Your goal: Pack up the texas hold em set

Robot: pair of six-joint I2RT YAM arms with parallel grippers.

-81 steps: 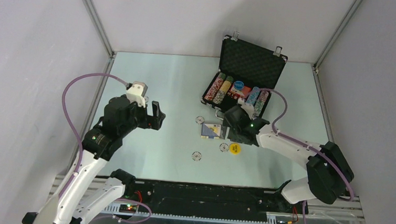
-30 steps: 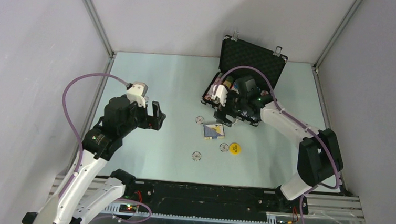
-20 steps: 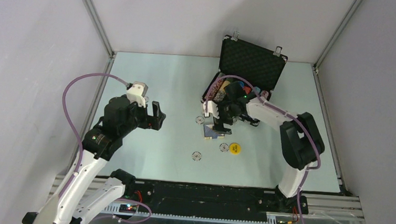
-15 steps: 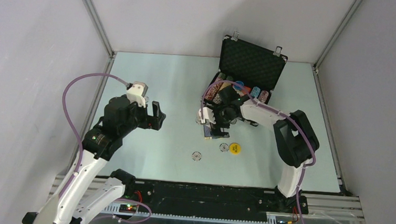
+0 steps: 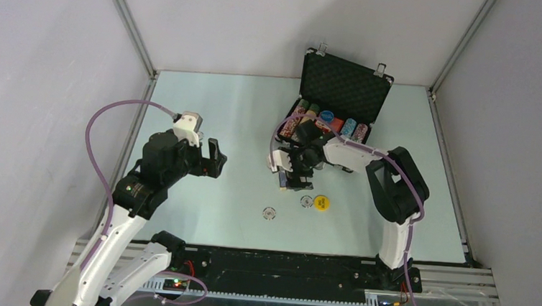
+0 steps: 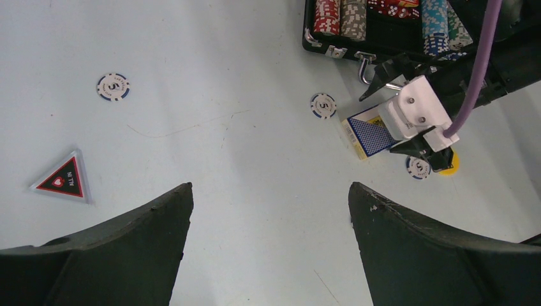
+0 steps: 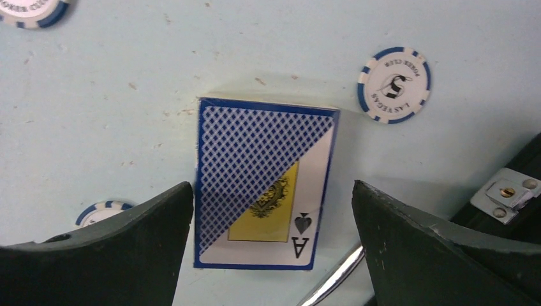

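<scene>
A pale blue-green table [image 5: 214, 106] inside grey walls carries the set. From above, the black case [image 5: 345, 82] stands open at the far side with its lid up and rows of chips in its tray. The right claw [image 5: 293, 175] hangs low just in front of the case. A yellow disc [image 5: 321, 201] lies near it toward the front edge, and a loose chip [image 5: 269, 213] sits further left. The left claw [image 5: 211, 157] hovers well apart on the left, spread wide and holding nothing.

The left wrist view shows a dark triangular marker [image 6: 62, 178] lying alone, well apart from the case. It also shows the right arm's head poised over the blue-backed card deck [image 6: 370, 135].

The right wrist view looks straight down. The deck lies flat on the table between the two fingers [image 7: 96, 261], which stand fully apart and grip nothing. Whether they have come down beside its long edges I cannot tell.

The step in hand looks like picking up the deck. The next move probably calls for closing the fingertips squarely on the long sides, almost at the table since the deck is so flat. The claw would then carry the deck to a free slot in the case. The chips, disc and marker are not yet packed.
</scene>
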